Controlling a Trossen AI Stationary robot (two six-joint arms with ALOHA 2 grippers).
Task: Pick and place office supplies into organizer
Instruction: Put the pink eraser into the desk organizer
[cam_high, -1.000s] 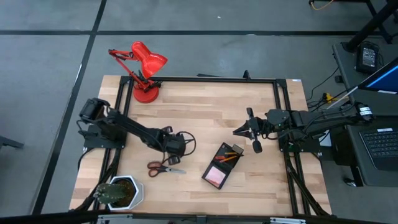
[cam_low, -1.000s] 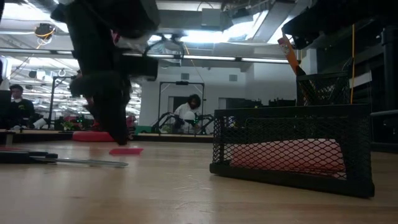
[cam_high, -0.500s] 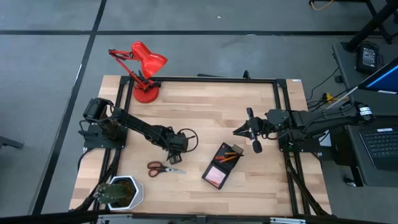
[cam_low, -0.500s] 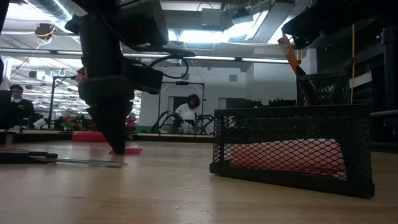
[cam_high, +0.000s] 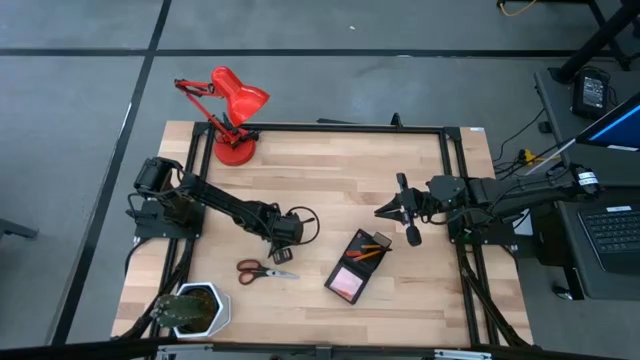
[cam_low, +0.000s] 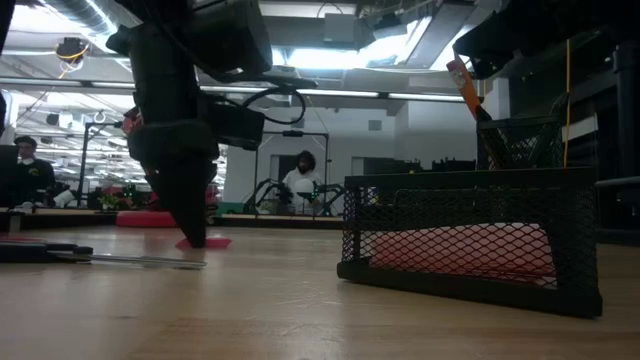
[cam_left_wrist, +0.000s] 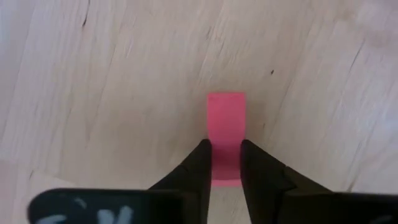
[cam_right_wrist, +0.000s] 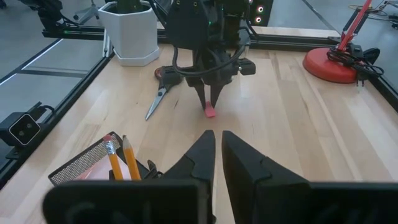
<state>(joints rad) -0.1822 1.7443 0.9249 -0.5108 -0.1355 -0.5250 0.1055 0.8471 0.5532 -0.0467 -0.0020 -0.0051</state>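
Left gripper (cam_left_wrist: 224, 163), lowered since earlier, is narrowing around pink eraser (cam_left_wrist: 226, 127), long axis running between its fingers

The eraser (cam_left_wrist: 225, 132) lies on the table (cam_high: 330, 165) between the left gripper's (cam_left_wrist: 224, 163) fingertips; the scissors (cam_high: 264, 270) lie just beside it, the organizer (cam_high: 358, 266) right of them, holding two pencils (cam_right_wrist: 122, 156); the right gripper (cam_high: 381, 211) hangs beyond the organizer.

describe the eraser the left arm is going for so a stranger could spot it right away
Start at the red desk lamp in the table's corner and follow the left arm out to its hand. The eraser lies flat on the bare wood between the fingertips, beside the red-handled scissors: a small, plain pink block.
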